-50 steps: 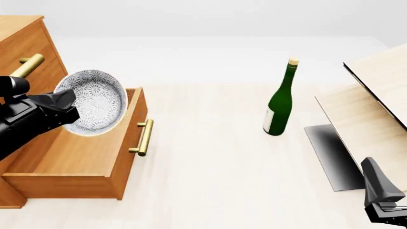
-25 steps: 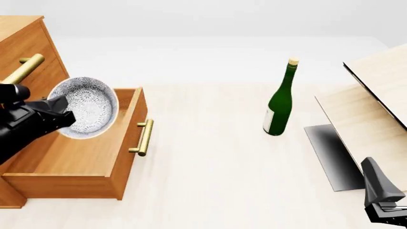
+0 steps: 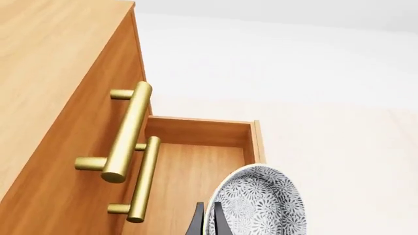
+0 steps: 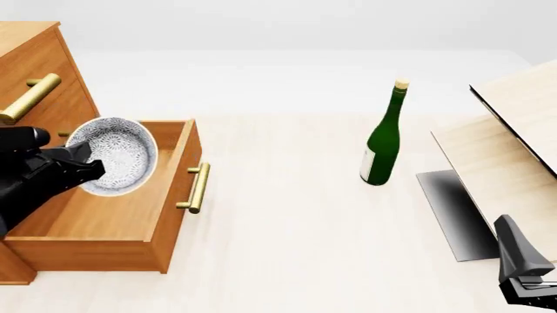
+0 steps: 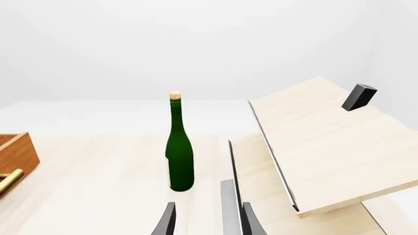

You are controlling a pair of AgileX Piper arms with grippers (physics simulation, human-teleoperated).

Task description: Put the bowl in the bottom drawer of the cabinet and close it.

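bowl (image 4: 111, 155) small, round, white with fine grey lace-like speckle inside, tilted on edge, opening facing away from cabinet (image 4: 39, 78). held over open bottom drawer (image 4: 130, 208), above its floor, just in front of cabinet. left gripper (image 4: 83, 163) clamps bowl rim, fingers (image 3: 197, 223) either side. right gripper (image 5: 205, 220) well away from cabinet, jaws apart, holding nothing. green bottle (image 4: 383, 140) upright, well clear of cabinet.

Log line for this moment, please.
left pincer: shut on small white speckled bowl, tilted over open orange-brown wooden bottom drawer | right pincer: idle, empty | drawer: not yet closed
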